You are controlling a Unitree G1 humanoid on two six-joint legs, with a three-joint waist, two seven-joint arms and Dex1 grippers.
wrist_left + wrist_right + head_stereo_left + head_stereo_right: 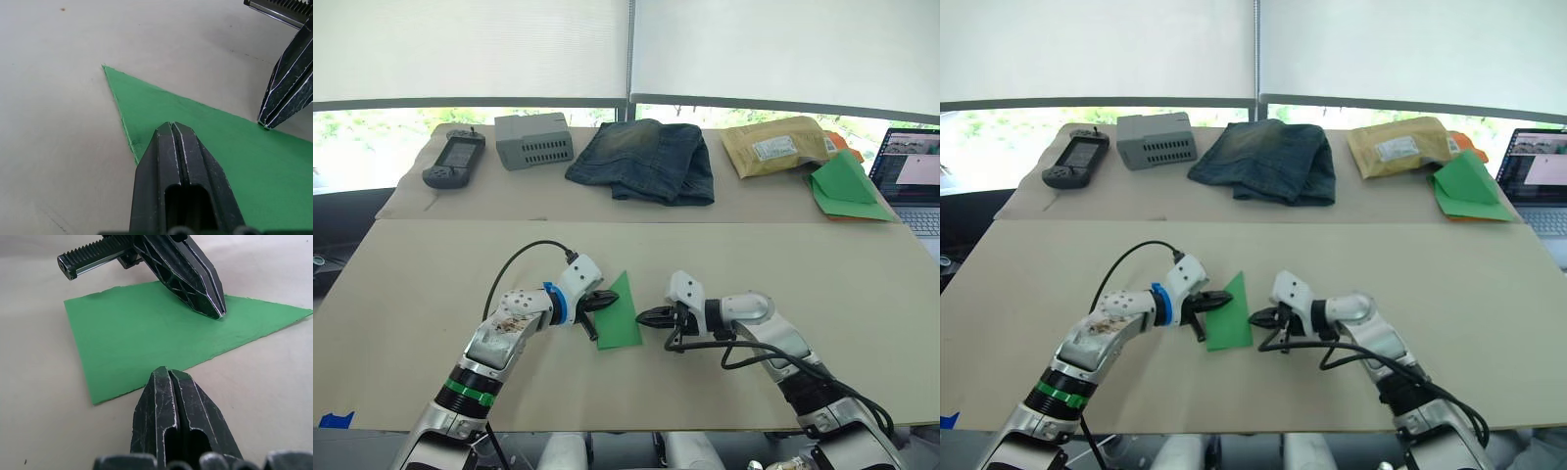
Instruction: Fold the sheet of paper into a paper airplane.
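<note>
The sheet of paper (620, 318) is bright green and lies flat on the tan table, folded into a wedge with its point away from me. My left gripper (610, 302) is shut, with its tip resting on the paper's left part (217, 313). My right gripper (641, 316) is shut too. Its tip (265, 123) meets the paper's right edge. Nothing is held between either pair of fingers. The left wrist view shows the paper (220, 147) spreading out past that gripper's tip (172, 126).
On the far table lie a bigger green triangular paper with an orange edge (847, 186), a padded envelope (778, 145), folded jeans (646, 157), a grey box (533, 140) and a handheld controller (455, 160). A laptop (911, 176) stands at the far right.
</note>
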